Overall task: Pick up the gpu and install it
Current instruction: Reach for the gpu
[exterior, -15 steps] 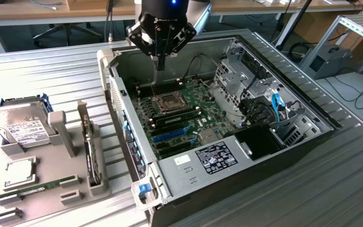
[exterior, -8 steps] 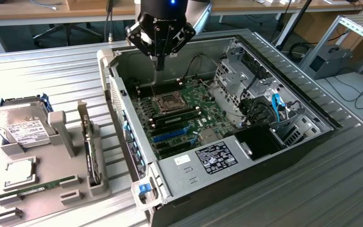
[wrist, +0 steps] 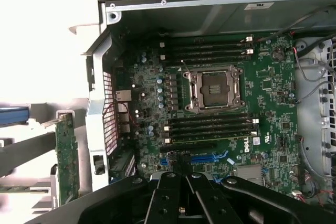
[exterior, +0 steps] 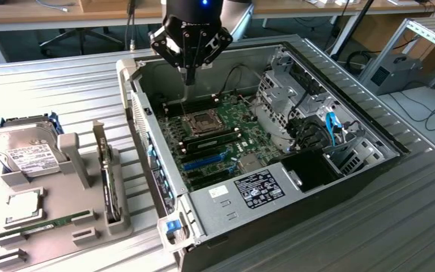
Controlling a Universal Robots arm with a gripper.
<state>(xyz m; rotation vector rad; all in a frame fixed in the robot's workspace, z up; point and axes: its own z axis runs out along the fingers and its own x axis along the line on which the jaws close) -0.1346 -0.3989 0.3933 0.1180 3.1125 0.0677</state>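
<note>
The gripper (exterior: 190, 76) hangs closed, empty, over the open case (exterior: 233, 249). The gpu (exterior: 109, 180) stands edgewise in the grey holder (exterior: 55, 249); untouched.

End effector: black end effector (exterior: 190, 80), fingers pressed together and empty, hangs over the open case.
Case: black-and-silver computer case (exterior: 323, 209) lying open on the ribbed metal counter (exterior: 59, 96), green motherboard (exterior: 225, 141) exposed.
GPU: thin dark gpu card (exterior: 110, 187) standing on edge in the grey holder (exterior: 55, 243) at the exterior view's left, well apart from the end effector.

lab: open pc case (exterior: 316, 218), office desks (exterior: 36, 14)
</note>
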